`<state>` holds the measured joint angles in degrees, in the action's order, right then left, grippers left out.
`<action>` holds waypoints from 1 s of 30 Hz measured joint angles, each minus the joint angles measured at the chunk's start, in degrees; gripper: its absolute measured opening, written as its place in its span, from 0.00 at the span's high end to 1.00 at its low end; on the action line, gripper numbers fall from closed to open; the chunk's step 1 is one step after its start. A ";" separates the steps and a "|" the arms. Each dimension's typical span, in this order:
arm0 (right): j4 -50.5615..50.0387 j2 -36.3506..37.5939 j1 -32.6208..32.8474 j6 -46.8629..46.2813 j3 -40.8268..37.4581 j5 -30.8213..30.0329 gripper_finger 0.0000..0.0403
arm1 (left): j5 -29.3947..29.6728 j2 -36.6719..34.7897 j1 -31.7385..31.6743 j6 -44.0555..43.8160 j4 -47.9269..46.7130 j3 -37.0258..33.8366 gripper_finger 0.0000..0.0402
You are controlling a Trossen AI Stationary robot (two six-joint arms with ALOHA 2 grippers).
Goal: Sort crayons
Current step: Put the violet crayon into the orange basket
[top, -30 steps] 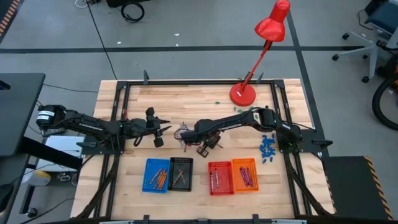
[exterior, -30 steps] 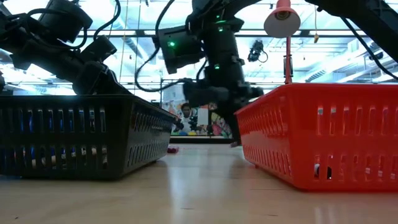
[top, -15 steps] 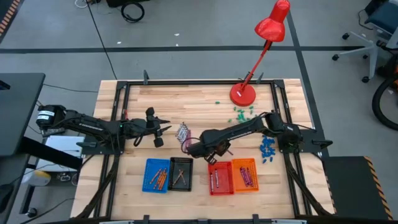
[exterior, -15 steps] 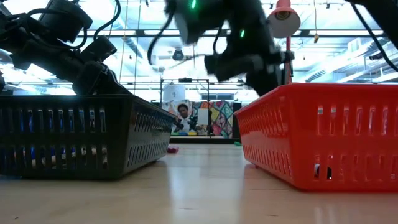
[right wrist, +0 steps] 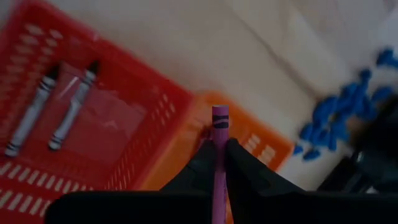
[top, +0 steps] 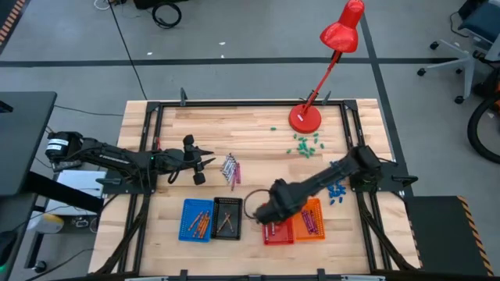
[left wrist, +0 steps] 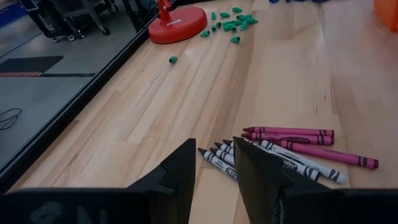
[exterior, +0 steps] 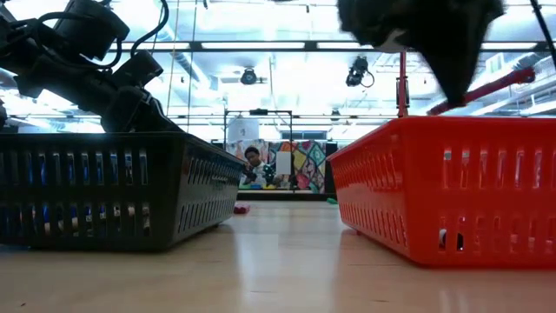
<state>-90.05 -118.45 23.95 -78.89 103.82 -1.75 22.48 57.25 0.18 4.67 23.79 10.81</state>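
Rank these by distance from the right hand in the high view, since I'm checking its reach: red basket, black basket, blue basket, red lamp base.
From the right hand:
1. Red basket, just under it.
2. Black basket, to its left.
3. Blue basket, farther left.
4. Red lamp base, at the table's far edge.

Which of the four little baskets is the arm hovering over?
The red basket, third from the left; the right gripper hangs above it, holding a purple crayon.
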 joint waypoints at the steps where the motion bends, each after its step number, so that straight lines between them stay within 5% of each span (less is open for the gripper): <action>1: -0.05 0.20 0.90 -1.97 -0.51 0.27 0.93 | 0.00 0.00 0.01 0.00 0.00 0.00 0.71; 12: 4.85 0.11 6.30 -16.72 -7.98 1.19 0.90 | 0.00 0.00 0.01 0.00 0.37 0.00 0.71; 30: 13.32 0.07 5.61 -16.67 -14.81 4.59 0.83 | 0.00 0.00 -0.02 0.00 0.33 0.00 0.71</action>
<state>-76.73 -118.39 29.56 -95.55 89.01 2.84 22.48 57.25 0.16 4.67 24.12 10.81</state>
